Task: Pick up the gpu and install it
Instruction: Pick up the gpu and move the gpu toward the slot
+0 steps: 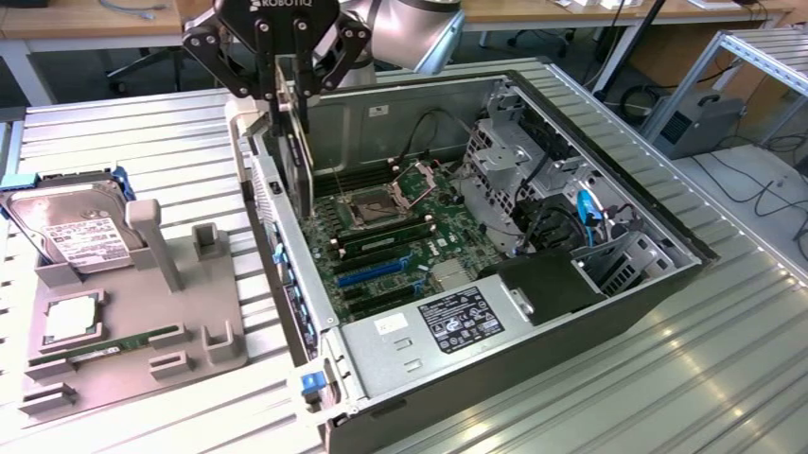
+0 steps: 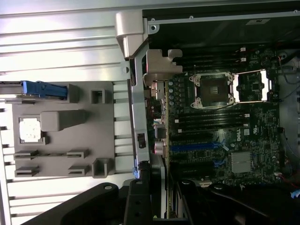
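1. While the tool (image 1: 288, 93) hangs in the upper left of the exterior frame, its fingers are pinching the gpu (image 1: 301, 161) by the upper edge. The card hangs upright and edge-on, just inside the left wall of the open computer case (image 1: 631, 284).
2. I judge that the picking up is done and the installing is in hand. The lower end of the gpu is over the motherboard (image 1: 423, 232), and it is not yet seated in a slot. In the wrist view the gpu (image 2: 165, 140) runs as a thin line from the tool (image 2: 157, 201), close beside the case wall.
3. Seating the card would call, I think, for its lower edge to be parallel with the blue slot (image 1: 373, 271) and for its metal end to meet the wall opening. There is little room for tilt.
4. Around it are the CPU socket (image 1: 378, 201), the drive cage (image 1: 505, 170) and the power supply (image 1: 455, 322). On the surface (image 1: 127, 132), at the left of the frame, a grey holder (image 1: 139, 331) carries a hard drive (image 1: 76, 232) and a RAM stick (image 1: 120, 342).
5. The case wall just beside the card could catch it. The cables are well apart, at the right.
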`<action>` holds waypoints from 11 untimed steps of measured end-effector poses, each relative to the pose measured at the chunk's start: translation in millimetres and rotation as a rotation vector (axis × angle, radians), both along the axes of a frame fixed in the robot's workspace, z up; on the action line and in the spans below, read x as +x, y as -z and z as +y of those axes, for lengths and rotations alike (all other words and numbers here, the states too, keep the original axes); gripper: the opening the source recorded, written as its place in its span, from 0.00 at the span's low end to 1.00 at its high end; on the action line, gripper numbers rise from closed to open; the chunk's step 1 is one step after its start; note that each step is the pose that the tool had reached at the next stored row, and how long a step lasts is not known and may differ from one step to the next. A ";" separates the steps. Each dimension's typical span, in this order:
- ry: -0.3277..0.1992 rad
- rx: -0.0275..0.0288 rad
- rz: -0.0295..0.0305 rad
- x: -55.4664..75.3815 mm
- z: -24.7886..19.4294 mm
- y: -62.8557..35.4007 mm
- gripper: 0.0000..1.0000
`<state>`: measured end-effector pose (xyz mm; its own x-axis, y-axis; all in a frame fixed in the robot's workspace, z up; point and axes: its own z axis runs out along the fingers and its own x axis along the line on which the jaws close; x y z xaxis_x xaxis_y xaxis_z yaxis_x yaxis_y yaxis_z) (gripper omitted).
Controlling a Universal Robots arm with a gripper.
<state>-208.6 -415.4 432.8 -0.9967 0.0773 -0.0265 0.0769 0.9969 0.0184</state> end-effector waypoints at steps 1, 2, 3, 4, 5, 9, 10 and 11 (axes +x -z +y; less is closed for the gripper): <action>0.000 0.0000 0.0000 0.1 0.0 0.2 0.27; 0.000 0.0000 0.0000 0.4 0.0 0.6 0.27; 0.000 0.0000 0.0000 0.5 0.0 0.8 0.27; 0.000 0.0000 0.0000 0.7 0.0 1.1 0.27; 0.000 0.0000 0.0000 0.8 0.0 1.4 0.27; 0.000 -0.0001 0.0000 1.6 0.0 3.4 0.27; 0.000 -0.0001 0.0000 1.8 0.0 3.8 0.27; 0.000 -0.0001 0.0000 2.0 0.0 4.2 0.27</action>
